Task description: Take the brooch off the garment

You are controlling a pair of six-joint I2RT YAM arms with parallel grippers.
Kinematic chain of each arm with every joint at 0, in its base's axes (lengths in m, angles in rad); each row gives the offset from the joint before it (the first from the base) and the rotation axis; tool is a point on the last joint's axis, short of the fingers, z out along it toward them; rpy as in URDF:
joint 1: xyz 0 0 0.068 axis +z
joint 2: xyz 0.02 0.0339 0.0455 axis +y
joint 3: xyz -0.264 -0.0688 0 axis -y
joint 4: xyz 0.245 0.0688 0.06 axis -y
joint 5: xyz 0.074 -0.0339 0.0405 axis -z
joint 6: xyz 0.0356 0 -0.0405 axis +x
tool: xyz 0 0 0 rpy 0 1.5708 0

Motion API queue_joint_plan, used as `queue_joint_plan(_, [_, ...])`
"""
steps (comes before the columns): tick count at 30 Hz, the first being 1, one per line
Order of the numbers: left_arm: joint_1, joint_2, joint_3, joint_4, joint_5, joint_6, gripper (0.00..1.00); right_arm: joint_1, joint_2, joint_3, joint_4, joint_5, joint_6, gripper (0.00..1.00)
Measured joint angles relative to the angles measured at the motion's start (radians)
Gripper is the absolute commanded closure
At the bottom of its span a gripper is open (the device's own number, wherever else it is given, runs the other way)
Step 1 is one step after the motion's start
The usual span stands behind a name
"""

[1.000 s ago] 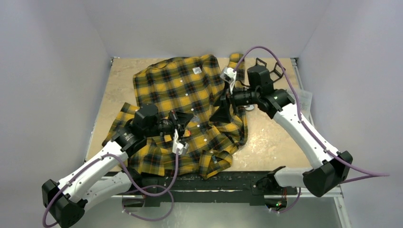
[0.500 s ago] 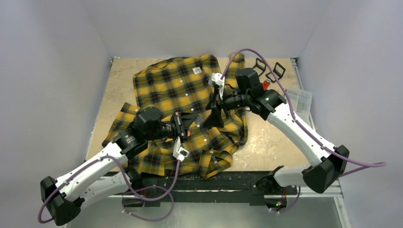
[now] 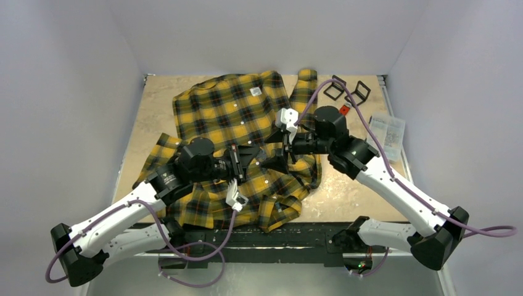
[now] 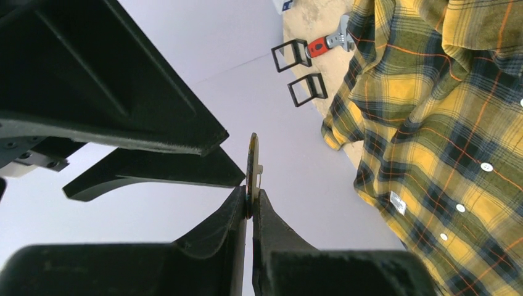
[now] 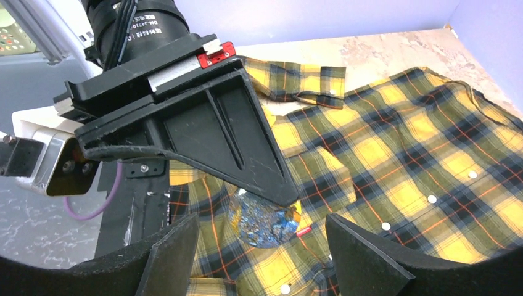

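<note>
The left arm (image 3: pixel 123 213), jaws pinched shut, faces the right arm (image 3: pixel 395 185), jaws spread wide.

Pale stone-patterned desk (image 3: pixel 160 105) — a shirt and a few small items on it

A yellow-and-black plaid shirt (image 3: pixel 234 114) lies rumpled across the middle. Toward the far right corner sit two black square frames (image 3: pixel 336 88) and a red-handled tool (image 3: pixel 344 110) — with a clear packet (image 3: pixel 387 131) by the right edge.

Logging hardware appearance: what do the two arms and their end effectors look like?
The left arm and right arm have white links, black joints and a loose purple cable. The left end effector and right end effector are black, with ribbed triangular fingers and a white camera mount. The left one carries a small red tab.
</note>
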Motion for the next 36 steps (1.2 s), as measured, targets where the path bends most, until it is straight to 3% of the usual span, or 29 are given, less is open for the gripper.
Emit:
queue_joint_plan(19, [-0.025,0.023,0.032,-0.046,-0.045,0.004,0.96,0.047,0.030,0.000,0.002,0.056,-0.010,0.37])
queue_joint_plan(26, [-0.028,0.023,0.034,-0.050,-0.044,0.004,0.96,0.047,0.035,0.000,0.002,0.056,-0.014,0.55])
queue_joint_plan(36, [-0.034,0.021,0.034,-0.050,-0.052,-0.009,0.65,0.047,0.035,0.000,0.002,0.054,-0.005,0.66])
